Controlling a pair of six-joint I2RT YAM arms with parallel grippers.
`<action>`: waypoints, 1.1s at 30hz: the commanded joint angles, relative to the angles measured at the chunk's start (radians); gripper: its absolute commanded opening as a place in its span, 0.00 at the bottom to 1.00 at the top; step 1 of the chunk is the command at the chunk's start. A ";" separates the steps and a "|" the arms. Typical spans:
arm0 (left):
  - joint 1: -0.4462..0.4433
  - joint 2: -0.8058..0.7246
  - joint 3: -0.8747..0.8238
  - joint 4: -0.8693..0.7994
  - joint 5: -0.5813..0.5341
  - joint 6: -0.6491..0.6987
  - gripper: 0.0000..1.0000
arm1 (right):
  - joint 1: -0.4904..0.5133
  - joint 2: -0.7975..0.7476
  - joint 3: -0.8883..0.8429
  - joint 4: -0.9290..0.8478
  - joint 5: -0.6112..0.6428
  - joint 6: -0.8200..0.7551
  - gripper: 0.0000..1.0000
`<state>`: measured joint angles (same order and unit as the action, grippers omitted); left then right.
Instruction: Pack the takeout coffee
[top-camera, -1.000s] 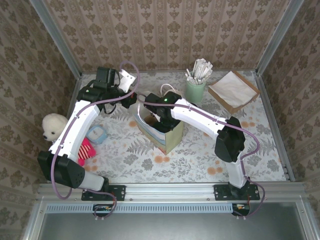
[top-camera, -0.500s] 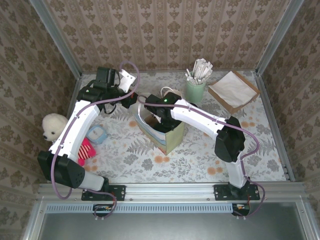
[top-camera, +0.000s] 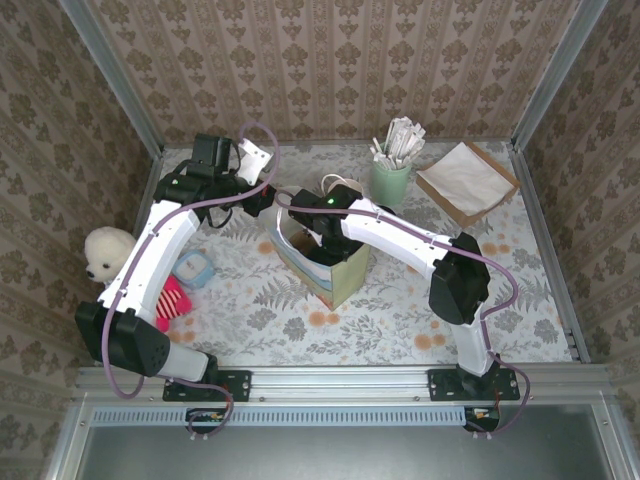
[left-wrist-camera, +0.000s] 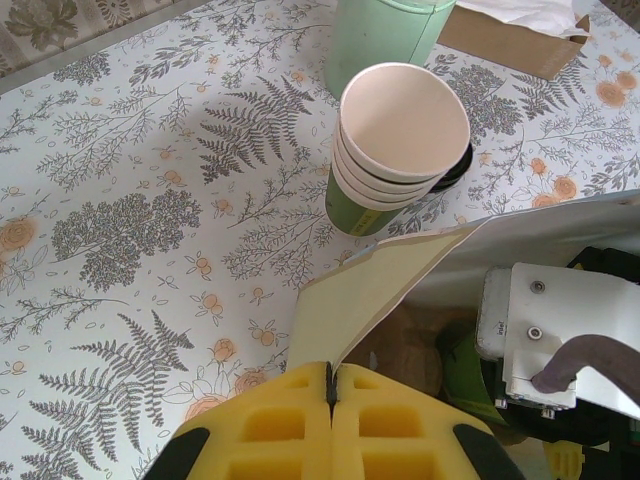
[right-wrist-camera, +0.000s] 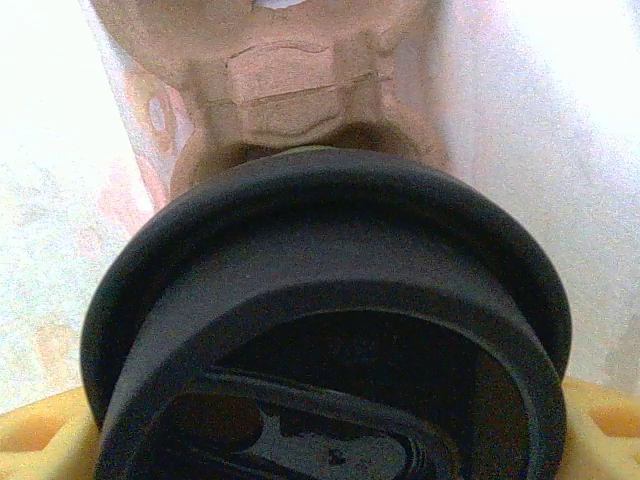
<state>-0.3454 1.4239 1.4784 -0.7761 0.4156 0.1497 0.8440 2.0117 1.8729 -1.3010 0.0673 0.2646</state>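
The takeout coffee's black lid (right-wrist-camera: 330, 290) looms close in the right wrist view, held between yellow pads (right-wrist-camera: 35, 440) of my right gripper (right-wrist-camera: 320, 445), which is shut on the cup. Beneath it lies a brown moulded cup carrier (right-wrist-camera: 300, 90) between the pale inner walls of the paper bag (top-camera: 335, 270). My right gripper (top-camera: 318, 238) reaches down into the bag's mouth. A strip of the cup's green side (left-wrist-camera: 468, 380) shows inside the bag. My left gripper (left-wrist-camera: 330, 385) is shut on the bag's upper rim (left-wrist-camera: 385, 295), holding it open at the back left (top-camera: 265, 198).
A stack of lidless green cups (left-wrist-camera: 395, 150) stands just beyond the bag, with the pale-green stick holder (top-camera: 392, 175) and a napkin box (top-camera: 465, 180) farther back right. A white plush toy (top-camera: 103, 255), a blue item (top-camera: 192, 268) and a pink item (top-camera: 172, 300) lie on the left.
My right gripper has edged slightly right and lower inside the bag with the coffee. The left gripper keeps its hold on the rim.
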 joint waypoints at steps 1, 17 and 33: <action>0.013 -0.011 0.000 0.026 0.009 -0.008 0.00 | -0.003 0.021 -0.020 -0.049 0.002 0.004 0.55; 0.013 -0.008 -0.003 0.028 0.011 -0.008 0.00 | -0.004 0.018 -0.045 -0.023 0.010 0.005 0.55; 0.014 -0.006 -0.005 0.031 0.020 -0.013 0.00 | -0.008 0.003 -0.111 0.061 0.008 0.002 0.53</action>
<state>-0.3454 1.4239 1.4784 -0.7757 0.4225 0.1497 0.8421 2.0083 1.8042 -1.2362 0.0673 0.2646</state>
